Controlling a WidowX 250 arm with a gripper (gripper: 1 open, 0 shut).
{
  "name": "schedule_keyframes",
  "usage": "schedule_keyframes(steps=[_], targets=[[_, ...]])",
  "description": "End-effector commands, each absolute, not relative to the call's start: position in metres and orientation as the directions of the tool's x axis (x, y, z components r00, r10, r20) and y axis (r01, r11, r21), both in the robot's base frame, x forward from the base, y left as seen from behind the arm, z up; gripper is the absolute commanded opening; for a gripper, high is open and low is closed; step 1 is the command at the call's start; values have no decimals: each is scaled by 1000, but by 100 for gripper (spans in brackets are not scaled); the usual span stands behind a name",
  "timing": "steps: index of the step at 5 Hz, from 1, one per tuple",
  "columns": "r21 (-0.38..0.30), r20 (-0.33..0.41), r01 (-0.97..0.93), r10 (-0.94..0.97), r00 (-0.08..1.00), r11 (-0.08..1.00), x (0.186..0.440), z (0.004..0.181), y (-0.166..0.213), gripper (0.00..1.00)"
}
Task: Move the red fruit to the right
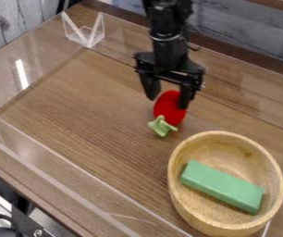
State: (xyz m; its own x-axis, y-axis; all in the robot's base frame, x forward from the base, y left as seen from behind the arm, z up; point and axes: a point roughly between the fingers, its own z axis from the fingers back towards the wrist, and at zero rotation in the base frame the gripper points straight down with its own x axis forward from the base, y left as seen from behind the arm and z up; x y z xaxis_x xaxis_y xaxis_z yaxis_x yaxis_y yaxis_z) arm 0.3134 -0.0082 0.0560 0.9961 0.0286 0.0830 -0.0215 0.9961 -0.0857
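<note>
The red fruit (169,106) lies on the wooden table, its pale green leafy cap (163,127) pointing toward the front. My gripper (169,93) hangs straight down right over the fruit, open, with one dark finger on each side of the fruit's upper part. The fingers partly hide the fruit's top. I cannot tell whether the fingers touch the fruit.
A round wooden bowl (193,207) with a flat green block (222,187) inside stands at the front right, close to the fruit. Clear plastic walls (33,65) fence the tabletop on the left, front and back.
</note>
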Motion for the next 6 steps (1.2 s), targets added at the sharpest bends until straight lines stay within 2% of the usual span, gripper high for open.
schedule_keyframes(steps=[1,4,5,6], targets=[[-75,156,-135,146,977,988,325,71,16,100],[-63,146,-52,61,987,997,321,60,25,100],[-60,142,-21,29,989,998,321,57,24,0],[-60,140,17,-8,990,998,324,55,31,0]])
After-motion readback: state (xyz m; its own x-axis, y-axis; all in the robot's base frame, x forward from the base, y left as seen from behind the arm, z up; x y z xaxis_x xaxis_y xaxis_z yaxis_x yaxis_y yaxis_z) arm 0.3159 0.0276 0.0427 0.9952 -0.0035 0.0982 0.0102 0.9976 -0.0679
